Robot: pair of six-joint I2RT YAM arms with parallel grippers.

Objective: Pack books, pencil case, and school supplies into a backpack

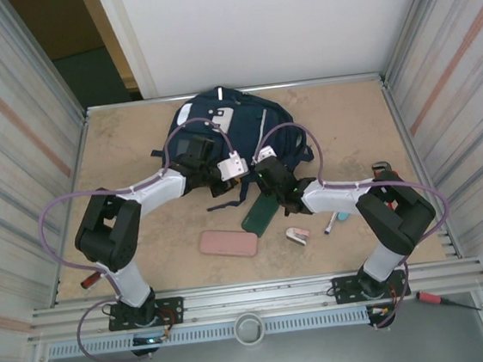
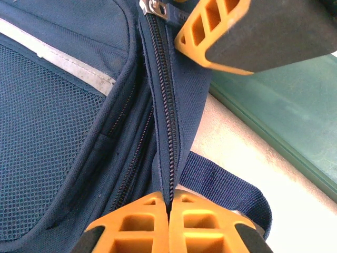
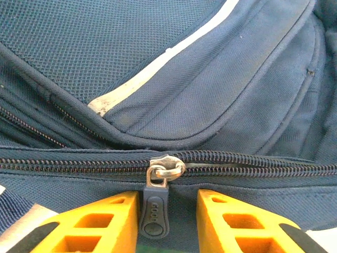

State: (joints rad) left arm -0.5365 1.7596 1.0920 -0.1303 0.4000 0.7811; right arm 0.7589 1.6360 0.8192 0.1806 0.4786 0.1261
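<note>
Backpack [image 1: 219,136] lies at far centre of the table [image 1: 126,150], left gripper [image 2: 168,208] pinched shut on its zipper seam [image 2: 164,105], evidently to brace the fabric, while right gripper [image 3: 168,203] stands narrowly parted astride the zipper pull [image 3: 154,213], not yet clamped, seemingly positioned to draw it closed.

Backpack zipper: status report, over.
Left gripper shut, pinching backpack zipper seam. Right gripper open, straddling zipper pull. Green box close alongside, not blocking the pull.

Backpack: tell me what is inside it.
Nothing inside shows. On the backpack the zipper looks partly open, its pull between the right gripper's fingers; fabric hides any contents.
</note>
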